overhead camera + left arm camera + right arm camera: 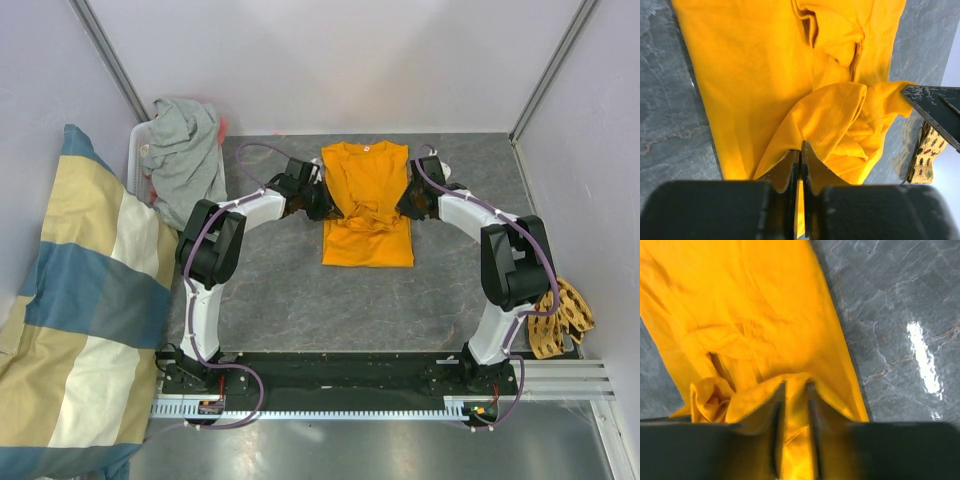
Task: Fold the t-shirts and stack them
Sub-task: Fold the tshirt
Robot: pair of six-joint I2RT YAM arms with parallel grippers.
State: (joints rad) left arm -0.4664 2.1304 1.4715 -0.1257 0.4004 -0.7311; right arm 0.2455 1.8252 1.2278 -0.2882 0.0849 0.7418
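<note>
The orange t-shirt (367,205) lies flat in the middle of the dark table, neck to the back, with both sleeves pulled in and bunched over its middle. My left gripper (322,203) is at its left edge and my right gripper (408,203) at its right edge. In the left wrist view the left gripper (801,149) is shut on a fold of the orange t-shirt (755,75). In the right wrist view the right gripper (796,385) pinches a thick fold of the orange t-shirt (755,305), jaws narrowly apart. The grey t-shirt (185,150) lies crumpled in a bin at the back left.
A white bin (136,145) stands at the back left corner. A large cream-and-blue blocked cloth (80,300) lies along the left side. A tan woven piece (560,315) sits at the right edge and also shows in the left wrist view (925,150). Walls enclose the table.
</note>
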